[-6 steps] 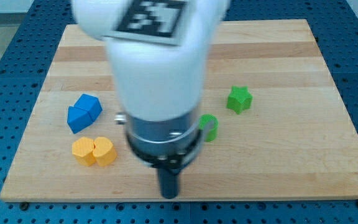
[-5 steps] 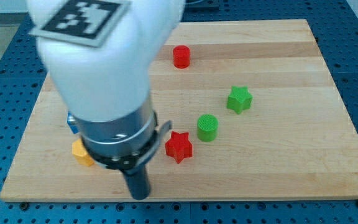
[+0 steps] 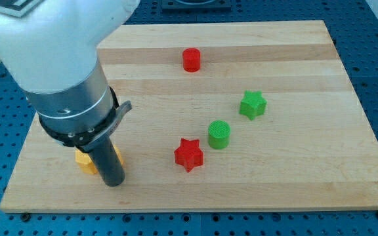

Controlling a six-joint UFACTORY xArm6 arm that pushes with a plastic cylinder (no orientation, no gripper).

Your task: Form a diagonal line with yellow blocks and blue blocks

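Observation:
My tip [image 3: 114, 183] stands on the board near its bottom left, right against the yellow blocks [image 3: 84, 160]. Only an orange-yellow edge of them shows to the left of the rod and a sliver to its right; the arm hides the rest. The blue blocks are not visible; the arm's white and grey body covers the left part of the board where they lay.
A red star [image 3: 189, 155] lies right of my tip, a green cylinder [image 3: 219, 134] and a green star [image 3: 252, 104] further up and right. A red cylinder [image 3: 191, 59] sits near the top middle. The wooden board [image 3: 294, 164] lies on a blue perforated table.
The arm and tip have moved from the board's bottom middle to the left, reaching the yellow blocks. The arm now hides the blue blocks and uncovers the red star and red cylinder.

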